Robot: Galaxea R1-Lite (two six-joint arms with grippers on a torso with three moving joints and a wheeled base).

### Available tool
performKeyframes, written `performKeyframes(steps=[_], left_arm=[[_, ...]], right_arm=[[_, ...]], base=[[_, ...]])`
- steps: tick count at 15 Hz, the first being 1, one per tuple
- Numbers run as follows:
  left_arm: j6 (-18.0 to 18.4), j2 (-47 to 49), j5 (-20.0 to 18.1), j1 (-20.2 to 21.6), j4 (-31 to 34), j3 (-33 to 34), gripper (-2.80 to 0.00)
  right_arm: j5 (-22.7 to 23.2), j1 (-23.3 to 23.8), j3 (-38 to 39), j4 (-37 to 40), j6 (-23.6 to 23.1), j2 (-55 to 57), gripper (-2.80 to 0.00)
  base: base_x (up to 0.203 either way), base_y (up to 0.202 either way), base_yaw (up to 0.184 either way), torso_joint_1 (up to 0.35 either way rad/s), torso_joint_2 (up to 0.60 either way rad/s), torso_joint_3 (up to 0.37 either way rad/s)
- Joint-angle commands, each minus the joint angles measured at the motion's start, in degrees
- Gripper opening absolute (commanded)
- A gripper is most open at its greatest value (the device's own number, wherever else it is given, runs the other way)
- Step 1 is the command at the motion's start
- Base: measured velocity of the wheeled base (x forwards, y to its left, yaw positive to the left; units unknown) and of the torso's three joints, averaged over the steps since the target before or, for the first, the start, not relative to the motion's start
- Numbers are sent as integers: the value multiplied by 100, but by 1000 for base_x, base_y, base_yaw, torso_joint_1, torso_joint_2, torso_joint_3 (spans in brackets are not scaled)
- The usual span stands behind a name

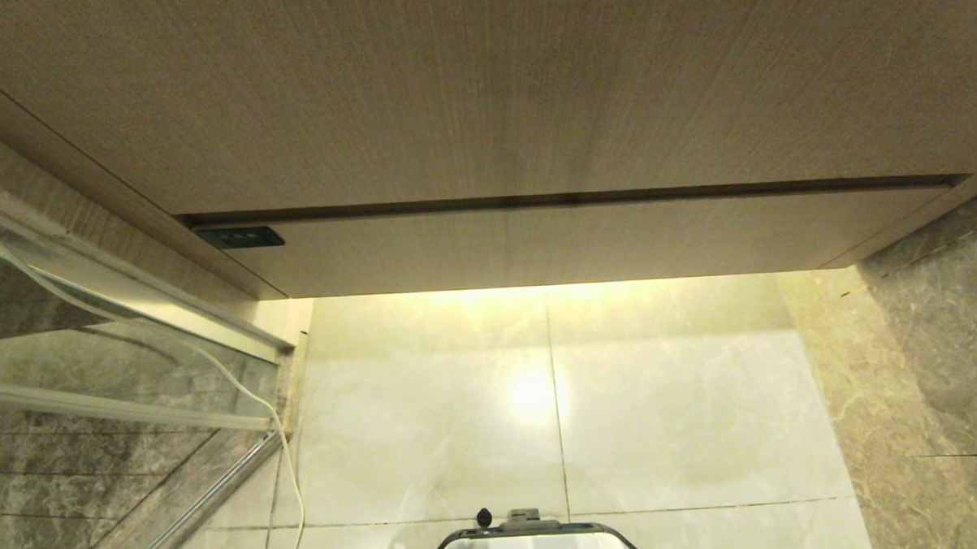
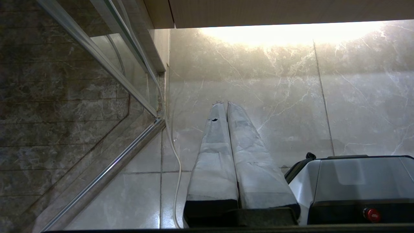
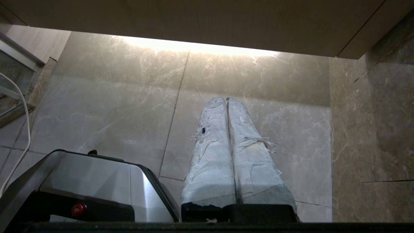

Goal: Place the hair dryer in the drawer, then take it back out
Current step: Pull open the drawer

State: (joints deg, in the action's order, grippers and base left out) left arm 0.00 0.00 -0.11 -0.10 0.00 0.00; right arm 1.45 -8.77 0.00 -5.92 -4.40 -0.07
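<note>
Drawer [image 1: 569,243] is pushed flush into the tan wood vanity, just above the lit floor tiles [image 1: 672,414]; no sign of the dryer in any view. Left hand [image 2: 223,103] hangs over the floor, fingers pressed together, holding nothing. Right hand [image 3: 226,98] is the same, closed and empty. White cord [image 1: 240,389] runs down by the glass door [image 1: 93,361]. Robot base [image 1: 538,541] sits at the bottom.

Both grippers [image 2: 223,103] [image 3: 226,99] were wrapped in worn white tape, frayed on the right, over black bases. The base [image 3: 97,181] was cased in silver-grey with black trim, and a red button [image 3: 75,209] was set in its dark front.
</note>
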Motion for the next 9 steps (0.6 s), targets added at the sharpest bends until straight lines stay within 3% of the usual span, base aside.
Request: performKeyframes(steps=[1,9], left_arm=[[0,0,2,1,0,9,-280],[0,0,2,1,0,9,-280]], right_arm=[[-4,-2,229,-5,1,-222,-280],[-8,-2,152,-149,-124,-222,-280]], base=[[0,0,0,0,0,0],[0,0,0,0,0,0]])
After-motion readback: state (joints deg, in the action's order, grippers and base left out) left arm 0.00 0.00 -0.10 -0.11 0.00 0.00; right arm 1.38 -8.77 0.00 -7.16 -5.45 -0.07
